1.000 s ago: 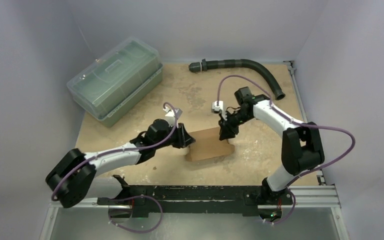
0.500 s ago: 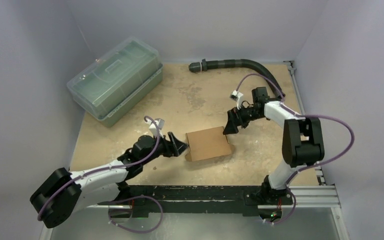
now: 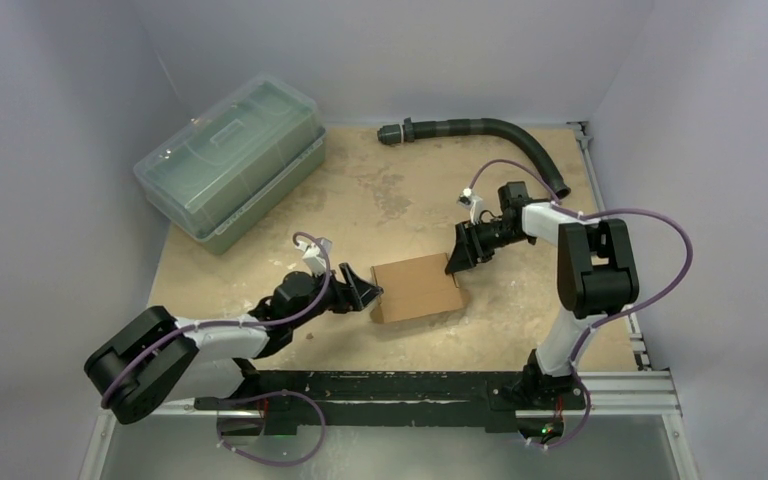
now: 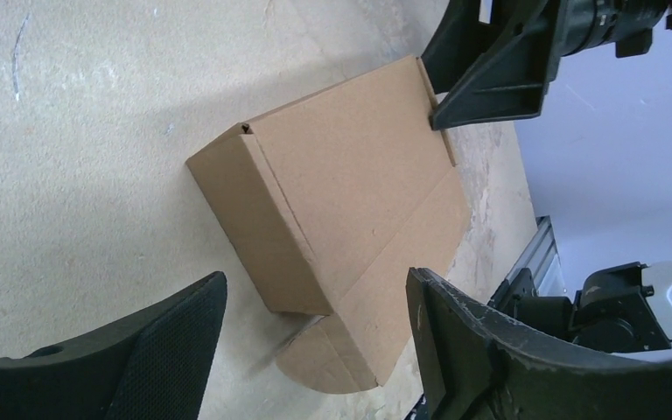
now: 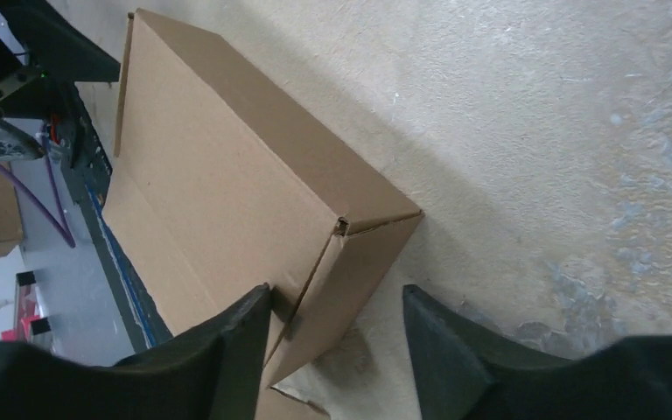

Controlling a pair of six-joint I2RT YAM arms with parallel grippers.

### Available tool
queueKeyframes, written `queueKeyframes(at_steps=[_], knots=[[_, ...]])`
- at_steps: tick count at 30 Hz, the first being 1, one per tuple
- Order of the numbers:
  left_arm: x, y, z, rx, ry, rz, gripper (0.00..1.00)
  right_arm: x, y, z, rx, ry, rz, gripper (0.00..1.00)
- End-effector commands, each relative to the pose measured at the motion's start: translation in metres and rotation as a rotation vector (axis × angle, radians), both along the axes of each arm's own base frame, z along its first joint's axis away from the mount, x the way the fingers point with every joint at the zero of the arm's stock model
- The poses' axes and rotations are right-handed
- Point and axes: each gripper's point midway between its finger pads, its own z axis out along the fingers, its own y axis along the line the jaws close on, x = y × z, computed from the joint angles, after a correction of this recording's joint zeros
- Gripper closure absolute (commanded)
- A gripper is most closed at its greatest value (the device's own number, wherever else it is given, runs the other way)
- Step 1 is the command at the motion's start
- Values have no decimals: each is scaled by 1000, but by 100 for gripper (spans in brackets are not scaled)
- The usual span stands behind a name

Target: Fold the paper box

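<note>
The paper box (image 3: 415, 286) is a flat brown cardboard carton lying on the table near the middle. My left gripper (image 3: 364, 293) is open just off the carton's left end. In the left wrist view the carton (image 4: 350, 188) lies ahead of the open gripper (image 4: 315, 350), with a rounded tab (image 4: 332, 360) sticking out between the jaws. My right gripper (image 3: 457, 261) is open at the carton's far right corner. In the right wrist view (image 5: 337, 350) one finger (image 5: 227, 359) rests on the carton top (image 5: 227, 175). The other finger stands apart from the end wall.
A large clear greenish lidded plastic bin (image 3: 230, 160) stands at the back left. A black corrugated hose (image 3: 480, 128) curves along the back right. A black rail (image 3: 410, 385) runs along the near edge. Grey walls close in the left, back and right sides.
The left gripper shifted only a little, staying by the carton's left end. The right wrist swung out right and lower, its gripper staying at the carton's right corner.
</note>
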Motion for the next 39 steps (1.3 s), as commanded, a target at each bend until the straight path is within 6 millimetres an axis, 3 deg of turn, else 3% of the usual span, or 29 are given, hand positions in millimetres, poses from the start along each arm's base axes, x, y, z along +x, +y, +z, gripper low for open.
queueKeyframes(at_steps=[1,7,14,21,25,34,39], knots=[[8,-6,11,-55,-43,8,25,4,4,8,55,1,15,46],[9,-12,3,-66,-30,-10,22,6,-4,7,91,33,-10,63],[5,-19,-3,-146,20,-22,21,7,-8,3,110,66,-21,71],[-1,-29,0,-286,80,-47,19,7,-12,-2,139,114,-45,74],[-5,-27,-3,-344,123,-35,12,7,-12,-5,145,133,-50,75],[-6,-26,-24,-315,205,10,11,12,-25,-7,154,145,-102,76],[-4,-35,-20,-314,194,-5,11,12,-25,-6,167,149,-98,76]])
